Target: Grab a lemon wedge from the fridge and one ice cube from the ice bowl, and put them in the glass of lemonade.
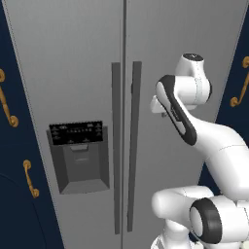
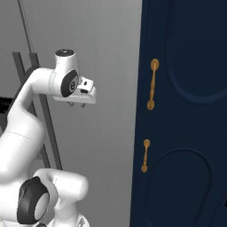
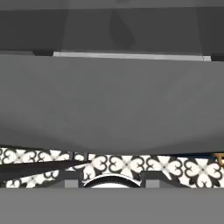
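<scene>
- The grey two-door fridge [image 1: 68, 63] stands shut in the left base view, its two long vertical bar handles [image 1: 125, 146] running side by side down the middle where the doors meet.
- A dispenser recess [image 1: 82, 168] sits in the left door under a black panel [image 1: 76, 133] with small white markings.
- The white arm rises from the lower right of that view and bends up in front of the right door, close to the handles.
- In the right base view the gripper [image 2: 76, 104] hangs from the wrist, held level in front of the fridge's right door, its short fingers pointing down (they are too small there to tell whether they are spread or closed).
- Navy cabinets [image 2: 186, 115] with gold handles [image 2: 152, 84] flank the fridge on both sides.
- The hand view looks down the grey door face toward a floor of black-and-white patterned tiles [image 3: 131, 165].
- The fridge doors hide whatever lies inside.
</scene>
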